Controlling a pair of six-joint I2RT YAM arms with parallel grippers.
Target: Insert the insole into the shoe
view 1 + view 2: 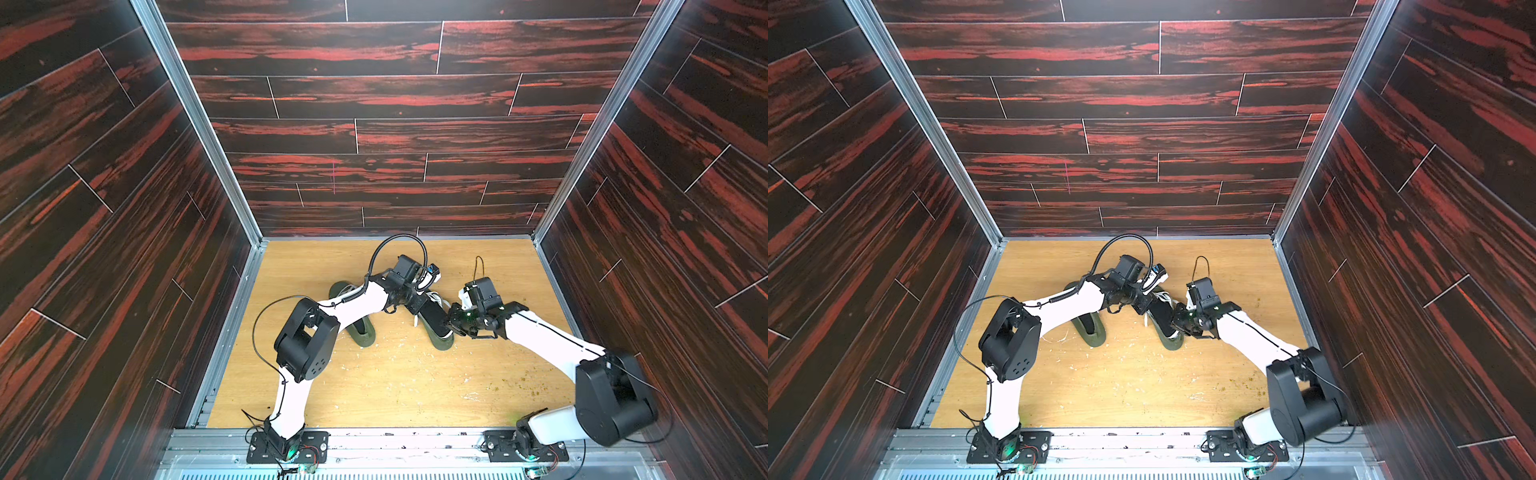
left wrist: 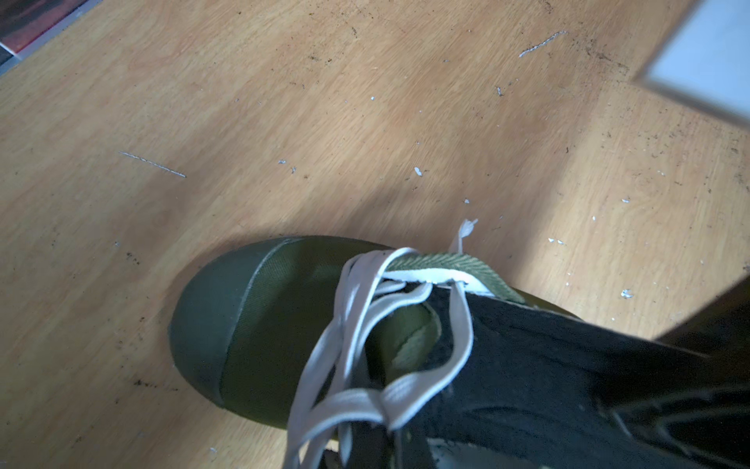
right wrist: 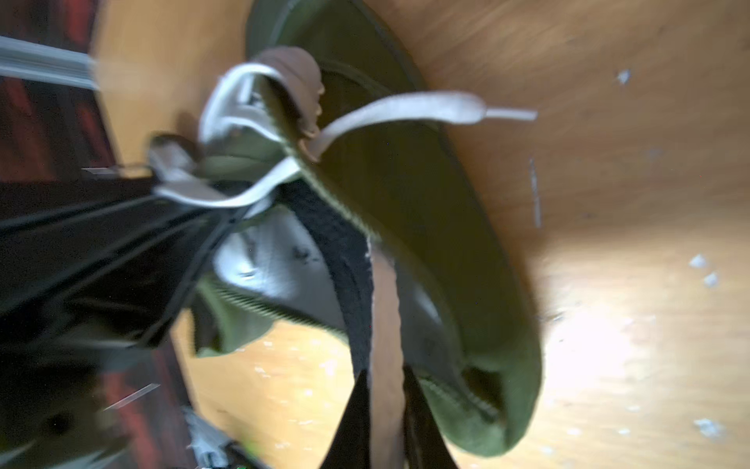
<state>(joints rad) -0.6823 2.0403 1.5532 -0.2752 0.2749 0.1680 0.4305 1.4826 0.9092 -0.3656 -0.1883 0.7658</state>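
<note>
Insole [image 1: 433, 319], black and flexible, lies along the open top of a green canvas shoe [image 1: 444, 343] on the wooden table [image 1: 374, 386]. Its front end passes under the shoe's white laces [image 2: 365, 325] and its rear end rides above the shoe's heel, not yet seated. The left gripper [image 1: 417, 306], at the shoe's lacing, is clamped tight, and the left wrist view shows the insole's middle running out from its grip. The right gripper [image 3: 385, 371], at the shoe's heel, has its jaws drawn narrow on either side of the insole's pale edge. That wrist view is blurred, so it appears to be pinching the edge rather than merely flanking it. A second green shoe [image 1: 362, 332] sits apart from the shoe, partly hidden beneath the left arm [image 1: 353, 305].

Judged from this, the job is roughly midway: the front is fed toward the shoe's toe, and the rear has yet to be pressed down into the heel. The risks are plain. With both pincers gripping one thin sheet, a push toward the shoe's toe could buckle or fold it instead of sliding it. The loose laces cross its path and could snag the front edge. Nothing pins the shoe, so a hard push may shove or tip it across the table
</note>
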